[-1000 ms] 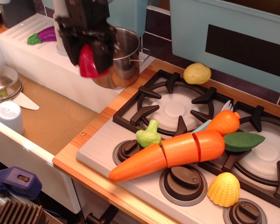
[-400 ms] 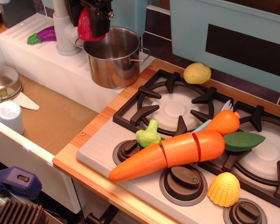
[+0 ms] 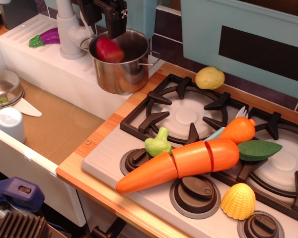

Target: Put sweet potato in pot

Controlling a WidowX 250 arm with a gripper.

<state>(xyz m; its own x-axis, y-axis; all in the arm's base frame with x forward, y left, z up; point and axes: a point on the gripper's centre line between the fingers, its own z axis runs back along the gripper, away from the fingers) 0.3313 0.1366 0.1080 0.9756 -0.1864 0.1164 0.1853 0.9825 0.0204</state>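
The red sweet potato (image 3: 109, 48) is blurred in the mouth of the steel pot (image 3: 125, 75), at its left inner side, apart from the gripper. The pot stands on the white ledge left of the stove. My gripper (image 3: 106, 14) hangs just above the pot's mouth at the top of the frame. Its dark fingers (image 3: 116, 21) stand apart with nothing between them.
A white faucet post (image 3: 68, 30) stands just left of the pot. A purple eggplant (image 3: 47, 36) lies on the ledge. A yellow potato (image 3: 210, 78), a large sliced carrot (image 3: 181, 163), a small carrot (image 3: 237, 130), a green vegetable (image 3: 158, 142) and corn (image 3: 238, 201) lie on the stove. A steel lid (image 3: 5, 87) and a white cup (image 3: 10, 124) are in the sink.
The gripper carried the sweet potato up and right from in front of the pot to above its rim. The sweet potato has left the fingers and dropped into the pot's mouth.
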